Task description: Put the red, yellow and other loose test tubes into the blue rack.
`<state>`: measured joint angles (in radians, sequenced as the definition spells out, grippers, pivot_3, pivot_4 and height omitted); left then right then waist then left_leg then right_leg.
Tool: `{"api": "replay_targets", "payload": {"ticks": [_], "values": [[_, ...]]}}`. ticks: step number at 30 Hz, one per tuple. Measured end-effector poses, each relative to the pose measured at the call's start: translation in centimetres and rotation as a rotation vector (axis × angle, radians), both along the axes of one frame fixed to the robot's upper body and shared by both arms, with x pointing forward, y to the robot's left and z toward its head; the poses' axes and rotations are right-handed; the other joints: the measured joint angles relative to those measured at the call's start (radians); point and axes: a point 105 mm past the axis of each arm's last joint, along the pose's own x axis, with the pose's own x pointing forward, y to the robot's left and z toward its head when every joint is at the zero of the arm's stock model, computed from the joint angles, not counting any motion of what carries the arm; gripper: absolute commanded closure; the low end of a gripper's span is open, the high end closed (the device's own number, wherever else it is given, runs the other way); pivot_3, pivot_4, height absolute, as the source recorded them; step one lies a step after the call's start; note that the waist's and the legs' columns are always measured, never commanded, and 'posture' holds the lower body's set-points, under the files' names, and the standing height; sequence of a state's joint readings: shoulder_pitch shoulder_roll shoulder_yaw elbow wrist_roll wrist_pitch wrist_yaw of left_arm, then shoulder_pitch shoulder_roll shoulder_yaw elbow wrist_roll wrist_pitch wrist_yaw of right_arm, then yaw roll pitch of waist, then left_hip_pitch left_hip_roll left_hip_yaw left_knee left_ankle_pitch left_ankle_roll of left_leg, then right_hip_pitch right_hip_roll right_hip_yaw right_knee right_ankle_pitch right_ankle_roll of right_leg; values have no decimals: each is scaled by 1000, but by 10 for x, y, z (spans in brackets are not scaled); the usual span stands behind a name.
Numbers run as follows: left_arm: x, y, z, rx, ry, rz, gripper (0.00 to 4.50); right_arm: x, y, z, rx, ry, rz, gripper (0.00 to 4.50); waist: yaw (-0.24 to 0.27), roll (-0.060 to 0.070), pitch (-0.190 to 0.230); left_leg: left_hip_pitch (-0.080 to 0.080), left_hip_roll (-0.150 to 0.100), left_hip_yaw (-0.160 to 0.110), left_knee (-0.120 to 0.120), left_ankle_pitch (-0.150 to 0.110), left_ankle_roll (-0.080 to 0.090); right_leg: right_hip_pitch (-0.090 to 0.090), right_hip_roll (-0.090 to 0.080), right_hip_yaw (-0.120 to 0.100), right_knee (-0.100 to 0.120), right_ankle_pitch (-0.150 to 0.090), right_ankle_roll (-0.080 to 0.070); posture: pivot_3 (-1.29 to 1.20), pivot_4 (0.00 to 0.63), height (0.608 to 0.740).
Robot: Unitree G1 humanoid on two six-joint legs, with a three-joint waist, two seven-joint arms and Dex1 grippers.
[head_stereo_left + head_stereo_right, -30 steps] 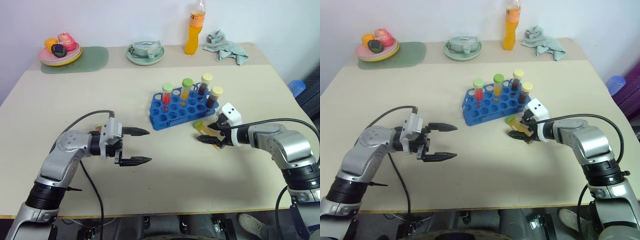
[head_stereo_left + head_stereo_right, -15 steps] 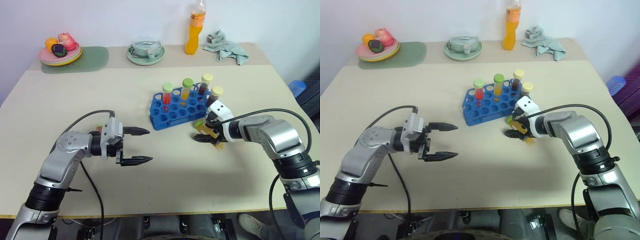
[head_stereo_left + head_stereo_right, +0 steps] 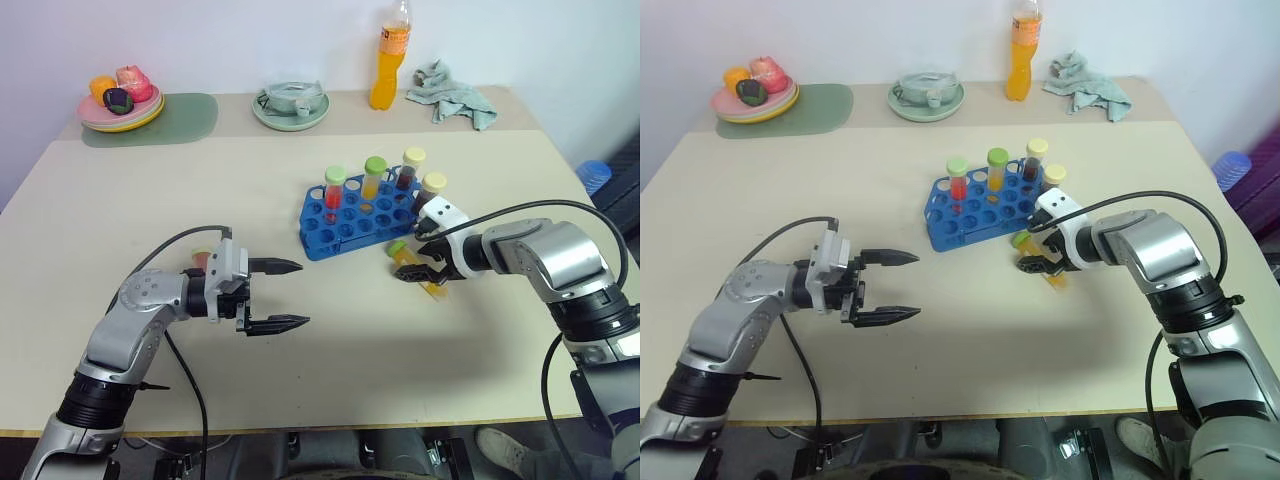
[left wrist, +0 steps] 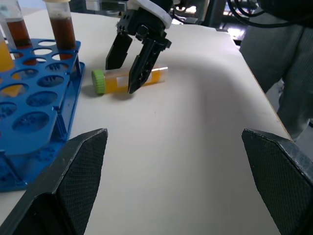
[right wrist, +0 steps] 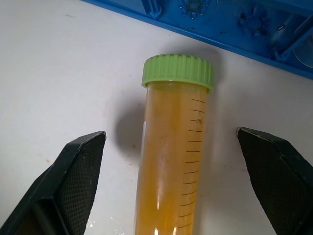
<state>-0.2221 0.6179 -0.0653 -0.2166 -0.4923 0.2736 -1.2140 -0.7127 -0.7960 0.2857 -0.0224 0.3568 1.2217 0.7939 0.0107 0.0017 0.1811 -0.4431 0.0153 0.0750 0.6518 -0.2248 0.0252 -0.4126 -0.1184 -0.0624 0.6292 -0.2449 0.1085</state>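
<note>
A yellow test tube [image 5: 172, 161] with a green screw cap lies flat on the table [image 3: 330, 390], cap end close to the front edge of the blue rack [image 3: 355, 222]. Printed on its clear wall is a graduated scale of short black lines with the letters "mL" beside one mark; the numbers cannot be read. The right gripper [image 3: 424, 259] points down over this tube with its two black fingers spread wide, one on each side of the tube and apart from it.

Four capped tubes stand upright along the back rows of the rack: a red one [image 3: 334, 194] and a yellow one [image 3: 373, 178] with green caps, and two dark brown ones [image 3: 409, 169] with cream caps. The front holes stand vacant.

The left gripper [image 3: 276, 295] hangs above the table well to the left of the rack, fingers wide apart, nothing between them.

The table top is pale beige and matte. Along its far edge, against a plain white wall, sit a green place mat [image 3: 190, 118] bearing a plate of toy food [image 3: 121, 100], a light green dish [image 3: 291, 105], a tall orange drink bottle [image 3: 389, 57] whose label is unreadable, and a crumpled grey-green cloth [image 3: 451, 93]. A blue object [image 3: 593, 174] shows beyond the table's right edge.
</note>
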Motion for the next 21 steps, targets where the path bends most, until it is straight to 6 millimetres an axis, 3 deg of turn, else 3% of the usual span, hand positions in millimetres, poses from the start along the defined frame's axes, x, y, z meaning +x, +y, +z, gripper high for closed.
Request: {"api": "replay_targets", "payload": {"ticks": [1, 5, 7, 15, 21], "values": [[-1, 0, -1, -2, 5, 3, 0, 1, -2, 0, -9, -1, -3, 954, 1, 0, 0, 0, 0, 0, 0, 0, 0, 0, 0, 0, 0, 0, -1, 0, 150, 740], [-3, 1, -7, -13, 24, 24, 0, 3, -6, -2, -39, -9, -4, 3013, 1, -1, 0, 0, 0, 0, 0, 0, 0, 0, 0, 0, 0, -1, -1, 0, 150, 740], [-4, 0, -7, -14, 22, 24, 0, 4, -7, -2, -45, -16, -2, 3701, 0, -1, 0, 0, 0, 0, 0, 0, 0, 0, 0, 0, 0, -1, -1, 0, 150, 740], [-5, -1, -6, -19, 8, 36, 0, 0, -1, -4, -131, -105, 90, 3701, -3, -3, -2, 1, 0, 0, 0, 0, 0, 0, 0, 0, 0, -1, -2, 0, 150, 740], [-5, -4, 1, -24, -4, 39, 0, -13, 2, -6, -155, -120, 138, 3701, 2, -3, -2, 0, 0, 0, 0, 0, 0, 0, 0, 0, -1, -1, -2, 0, 150, 740]]}}
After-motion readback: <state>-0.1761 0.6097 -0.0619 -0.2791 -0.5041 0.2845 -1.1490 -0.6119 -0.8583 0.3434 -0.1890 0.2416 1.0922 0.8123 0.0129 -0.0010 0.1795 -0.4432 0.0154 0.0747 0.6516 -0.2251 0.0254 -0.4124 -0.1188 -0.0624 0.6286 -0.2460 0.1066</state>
